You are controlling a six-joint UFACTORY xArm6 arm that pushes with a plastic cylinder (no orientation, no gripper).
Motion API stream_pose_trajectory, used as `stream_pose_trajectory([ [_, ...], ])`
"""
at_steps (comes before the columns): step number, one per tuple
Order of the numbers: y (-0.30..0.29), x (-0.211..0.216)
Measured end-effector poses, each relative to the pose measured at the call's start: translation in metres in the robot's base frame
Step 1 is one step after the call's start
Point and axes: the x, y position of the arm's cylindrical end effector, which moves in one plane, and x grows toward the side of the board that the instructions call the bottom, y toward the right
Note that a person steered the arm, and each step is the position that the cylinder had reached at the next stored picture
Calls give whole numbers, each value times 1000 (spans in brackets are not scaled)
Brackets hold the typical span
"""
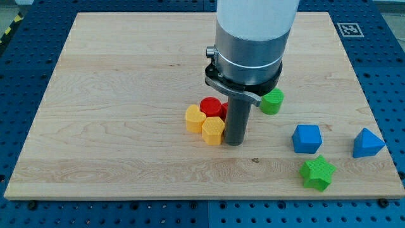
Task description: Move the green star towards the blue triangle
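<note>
Pale wooden board point(126, 76) on a blue perforated table point(25, 57), evenly lit.

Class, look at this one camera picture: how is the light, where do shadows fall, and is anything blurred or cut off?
Camera view: light is soft and even, no harsh glare on the wooden board; my tip casts only a faint shadow beside the yellow block; the green star and blue triangle are sharp; the arm is cropped at the view's top.
</note>
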Motion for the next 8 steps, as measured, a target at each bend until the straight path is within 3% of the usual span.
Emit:
stream_pose_trajectory([
  [1, 6, 15],
  [3, 72, 82],
  [8, 149, 83],
])
